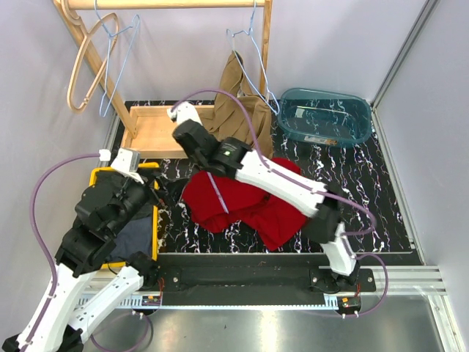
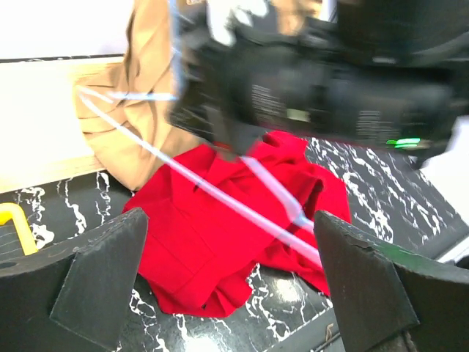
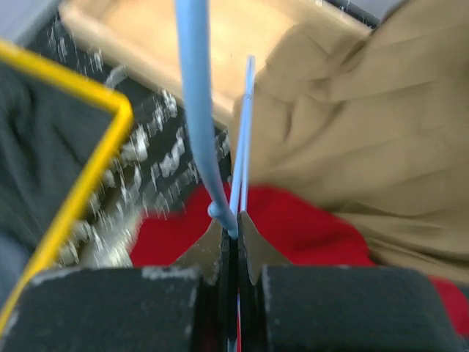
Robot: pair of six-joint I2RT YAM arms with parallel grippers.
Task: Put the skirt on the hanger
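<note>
The red skirt lies crumpled on the black marbled mat; it also shows in the left wrist view and the right wrist view. My right gripper reaches left over the skirt's far left edge and is shut on a pale blue wire hanger. The hanger's wire slants across the skirt, and crosses above it in the left wrist view. My left gripper is open and empty, just left of the skirt and pointing at it.
A tan garment drapes by the wooden rack post, behind the skirt. A wooden tray is at the back left, a teal basin at the back right. A yellow-rimmed bin with dark cloth is under my left arm. More hangers hang on the rail.
</note>
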